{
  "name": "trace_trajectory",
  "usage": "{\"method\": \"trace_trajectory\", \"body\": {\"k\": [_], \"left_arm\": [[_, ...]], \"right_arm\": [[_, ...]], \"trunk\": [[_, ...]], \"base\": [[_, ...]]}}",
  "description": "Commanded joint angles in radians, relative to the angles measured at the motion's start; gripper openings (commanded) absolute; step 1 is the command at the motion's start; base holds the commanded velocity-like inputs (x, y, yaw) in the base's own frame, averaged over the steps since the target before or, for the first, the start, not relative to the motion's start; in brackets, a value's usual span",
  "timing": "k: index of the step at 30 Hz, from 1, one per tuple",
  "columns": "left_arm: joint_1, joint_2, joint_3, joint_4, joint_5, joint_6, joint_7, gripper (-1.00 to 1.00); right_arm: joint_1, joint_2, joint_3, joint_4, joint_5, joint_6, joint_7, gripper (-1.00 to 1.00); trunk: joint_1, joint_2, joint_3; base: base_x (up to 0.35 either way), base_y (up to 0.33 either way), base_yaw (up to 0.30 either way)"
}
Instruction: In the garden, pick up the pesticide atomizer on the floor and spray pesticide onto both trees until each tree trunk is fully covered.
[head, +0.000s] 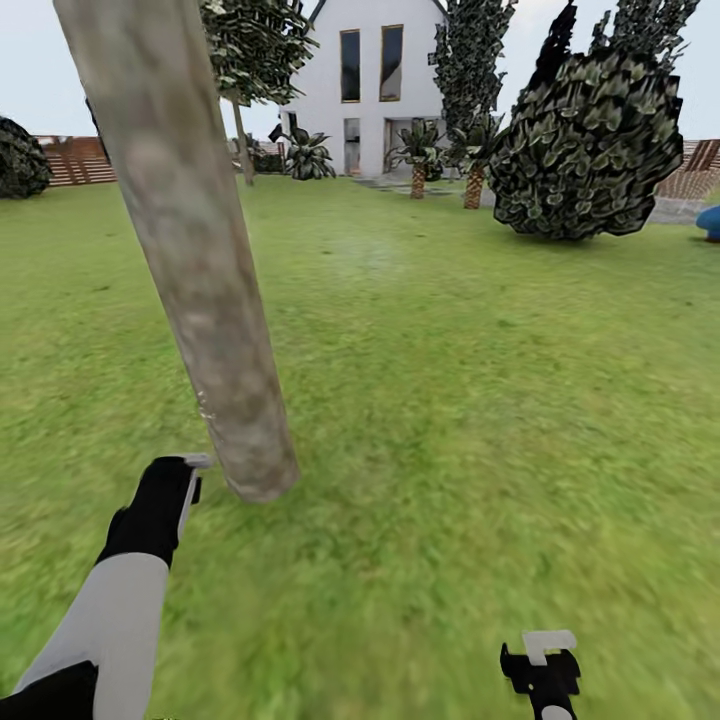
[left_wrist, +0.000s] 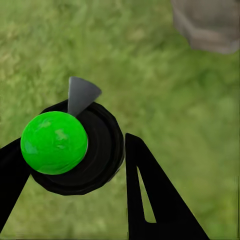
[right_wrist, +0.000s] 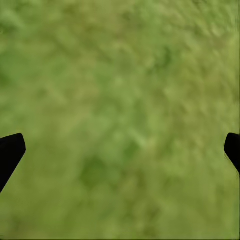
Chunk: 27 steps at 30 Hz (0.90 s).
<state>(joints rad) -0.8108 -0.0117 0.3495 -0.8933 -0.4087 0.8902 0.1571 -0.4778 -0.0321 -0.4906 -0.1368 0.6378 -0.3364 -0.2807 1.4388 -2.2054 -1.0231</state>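
Observation:
The pesticide atomizer (left_wrist: 97, 150) is a black round body with a bright green ball (left_wrist: 54, 142) and a grey nozzle (left_wrist: 80, 95). My left gripper (left_wrist: 75, 152) is shut on it, one black finger on each side. In the head view the left gripper (head: 175, 495) hovers low over the grass, just left of the base of a thick grey-brown tree trunk (head: 195, 250). That trunk's base (left_wrist: 207, 25) also appears in the left wrist view. A second tree (head: 243, 140) stands far back near the house. My right gripper (head: 540, 665) is open over bare grass, fingertips wide apart (right_wrist: 120, 150).
The garden lawn (head: 450, 400) stretches ahead to a white house (head: 370, 80). A large dark bush (head: 590, 150) stands at the back right, with short palms (head: 418, 160) by the house. A brown slat fence (head: 75, 160) runs along the far left.

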Motion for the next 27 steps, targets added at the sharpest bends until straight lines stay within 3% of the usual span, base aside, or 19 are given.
{"method": "trace_trajectory", "body": {"k": [1, 7, 20, 27], "left_arm": [[-0.001, -0.002, 0.001, 0.000, 0.006, 0.002, 0.008, -1.00], [-0.001, -0.005, 0.001, -0.001, 0.011, 0.001, 0.009, -1.00], [-0.003, -0.002, -0.005, -0.016, 0.012, 0.006, 0.001, -1.00], [-0.045, 0.000, -0.004, -0.021, 0.011, 0.021, -0.003, -1.00]], "right_arm": [[-0.001, 0.000, -0.008, 0.002, 0.010, -0.004, -0.003, 1.00], [-0.001, 0.000, -0.008, 0.002, 0.010, -0.004, -0.003, 1.00], [-0.001, 0.000, -0.008, 0.002, 0.010, -0.004, -0.003, 1.00], [-0.001, 0.000, -0.008, 0.002, 0.010, -0.004, -0.003, 1.00]], "trunk": [[0.000, 0.000, -0.001], [0.000, 0.000, -0.001], [0.000, 0.000, -0.001], [0.000, 0.000, -0.001]], "base": [[0.139, -0.271, 0.277], [0.069, -0.272, 0.247], [0.001, -0.272, 0.008], [0.000, -0.042, 0.144]]}}
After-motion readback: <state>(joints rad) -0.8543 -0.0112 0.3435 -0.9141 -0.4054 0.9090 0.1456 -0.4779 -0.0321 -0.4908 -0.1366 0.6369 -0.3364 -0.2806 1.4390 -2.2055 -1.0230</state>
